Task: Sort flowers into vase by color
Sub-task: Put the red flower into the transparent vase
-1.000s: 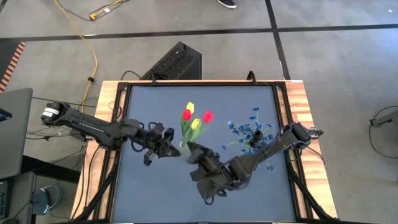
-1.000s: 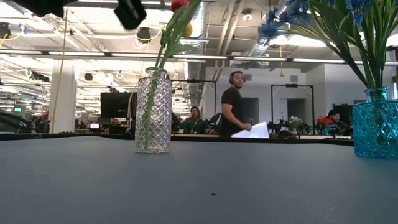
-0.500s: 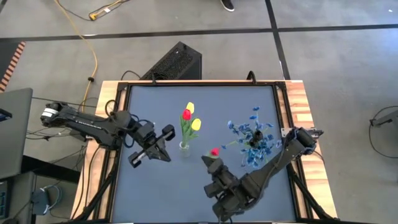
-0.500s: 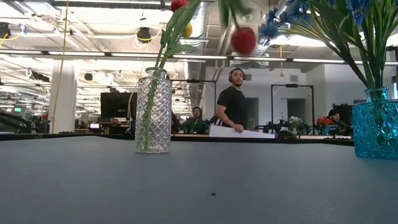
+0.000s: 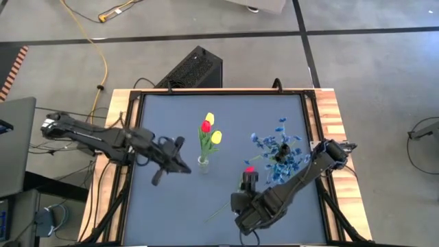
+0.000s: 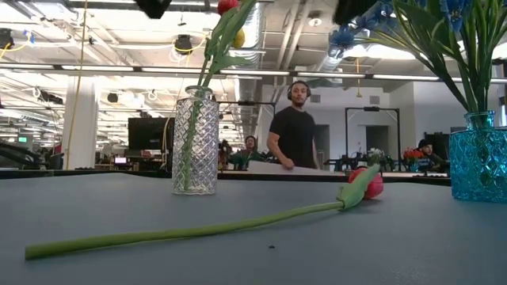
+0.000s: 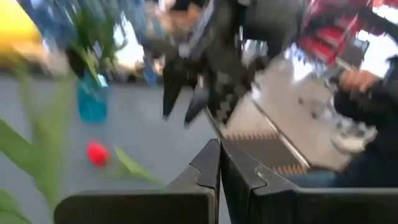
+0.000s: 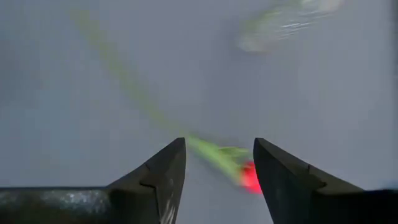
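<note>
Overhead looking down, low table-level, 2 wrist views

Two vases, two red tulips, two yellow tulips, one blue bunch.

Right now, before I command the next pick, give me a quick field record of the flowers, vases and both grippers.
red tulip on table: lying flat, stem toward the front edge, not held
clear vase: holds one red and two yellow tulips
blue vase: holds blue blossoms
right gripper: open, above the loose tulip
left gripper: shut, empty, left of clear vase
background: person behind table
</note>
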